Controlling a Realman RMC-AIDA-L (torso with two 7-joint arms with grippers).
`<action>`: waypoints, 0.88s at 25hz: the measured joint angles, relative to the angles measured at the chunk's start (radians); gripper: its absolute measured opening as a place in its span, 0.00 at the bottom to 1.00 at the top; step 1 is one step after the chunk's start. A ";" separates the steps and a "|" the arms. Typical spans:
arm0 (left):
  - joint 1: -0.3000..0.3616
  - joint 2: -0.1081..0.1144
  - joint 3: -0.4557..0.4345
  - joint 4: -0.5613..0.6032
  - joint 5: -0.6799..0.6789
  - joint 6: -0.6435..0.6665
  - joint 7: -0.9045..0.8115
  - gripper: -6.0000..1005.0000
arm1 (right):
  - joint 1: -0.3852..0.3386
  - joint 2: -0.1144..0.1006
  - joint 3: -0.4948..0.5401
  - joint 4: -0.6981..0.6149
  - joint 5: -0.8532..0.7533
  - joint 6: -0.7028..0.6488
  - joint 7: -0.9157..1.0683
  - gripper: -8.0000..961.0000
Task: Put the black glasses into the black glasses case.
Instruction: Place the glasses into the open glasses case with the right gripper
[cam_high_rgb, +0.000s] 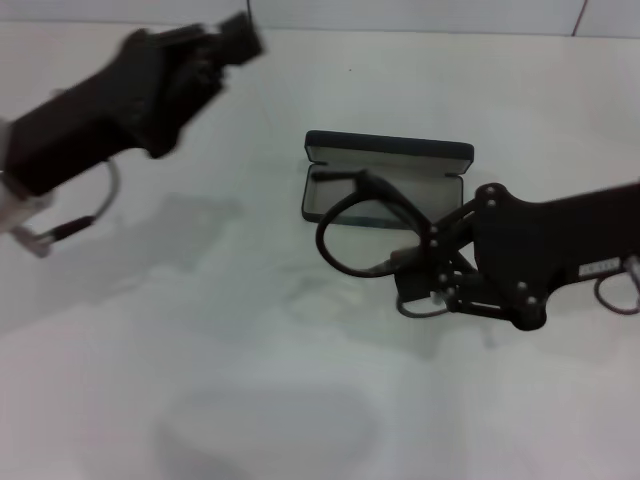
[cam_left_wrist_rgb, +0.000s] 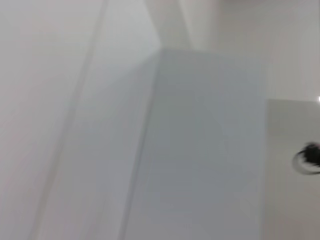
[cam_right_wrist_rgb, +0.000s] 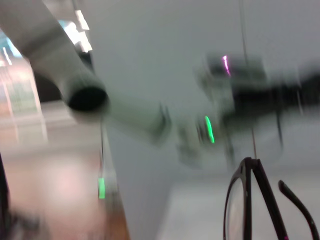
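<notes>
The glasses hang in the air in the right gripper, just in front of the case and partly over its open tray in the head view. They are thin and black — a slim rounded rim curving round a clear lens, with a narrow temple arm reaching up and back toward the case. The right wrist view shows the same frame close up: a black rim, a clear lens and two slender arms meeting at the hinge. The right gripper's jaws are clamped on the middle of the frame, at the bridge, with one side of the glasses sticking out toward the left.

The case lies open on the white table, long and rounded at the corners, black outside with a pale grey lining; its lid stands up on the far side. From here I cannot tell whether the temple tip touches the lining.

The left gripper is raised well to the left, far from the case — its jaws are nearly together.
</notes>
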 joint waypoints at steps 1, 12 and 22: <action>0.013 0.005 -0.015 0.001 0.000 0.002 0.000 0.06 | 0.000 0.000 -0.001 -0.065 -0.064 0.012 0.076 0.14; 0.077 0.008 -0.059 0.007 0.002 0.001 0.033 0.05 | 0.308 0.005 -0.075 -0.341 -0.679 -0.053 0.726 0.14; 0.168 0.007 -0.060 0.012 0.012 0.010 0.078 0.05 | 0.450 0.010 -0.162 -0.178 -0.776 0.134 0.733 0.14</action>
